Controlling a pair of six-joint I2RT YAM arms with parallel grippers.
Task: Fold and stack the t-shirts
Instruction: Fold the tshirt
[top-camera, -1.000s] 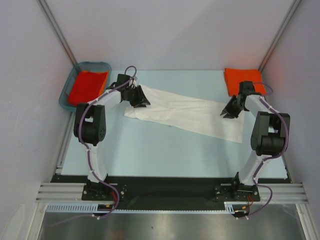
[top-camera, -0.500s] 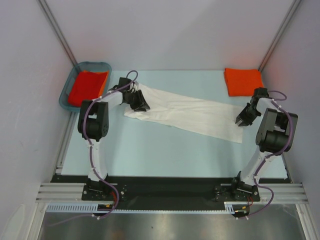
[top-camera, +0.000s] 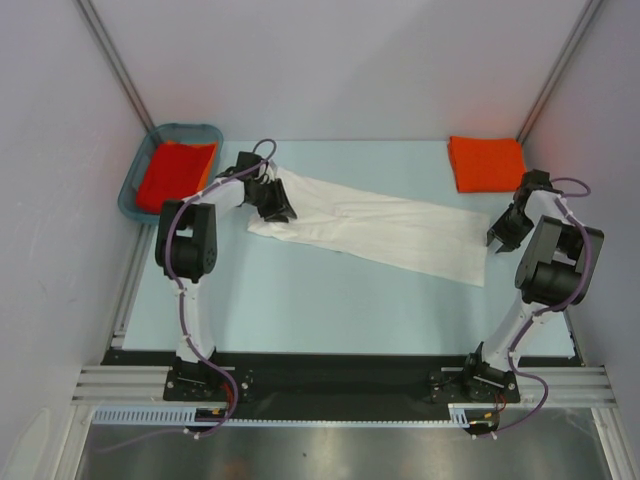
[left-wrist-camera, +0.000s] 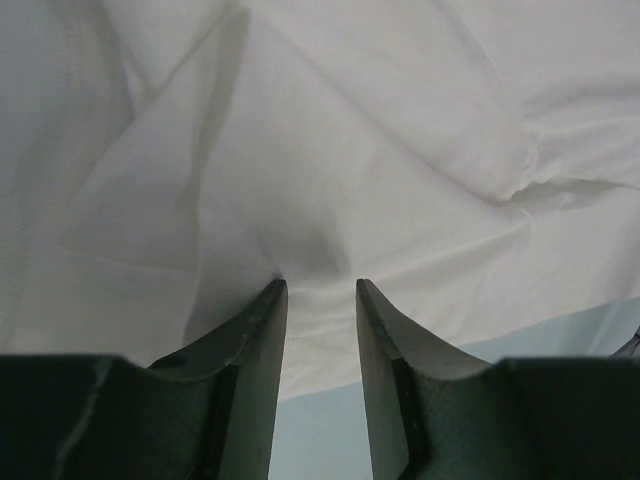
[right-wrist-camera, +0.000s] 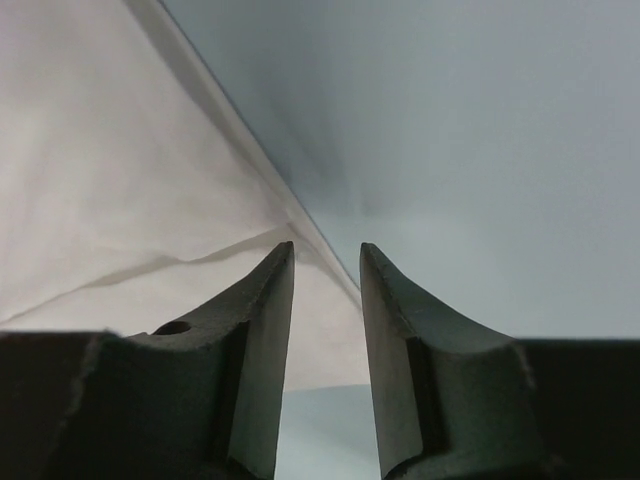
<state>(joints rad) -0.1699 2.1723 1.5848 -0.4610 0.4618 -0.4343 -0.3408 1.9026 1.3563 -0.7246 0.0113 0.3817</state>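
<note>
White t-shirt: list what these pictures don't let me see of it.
- Top view: the left end of the white t-shirt, hidden under the left gripper.
- All views: its underside, lying against the table.
- Wrist views: its outline, cut off by the frame edges.

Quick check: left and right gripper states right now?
Left gripper: open, tips against the white t-shirt, nothing visibly clamped.
Right gripper: open, empty, beside the white t-shirt's edge.
</note>
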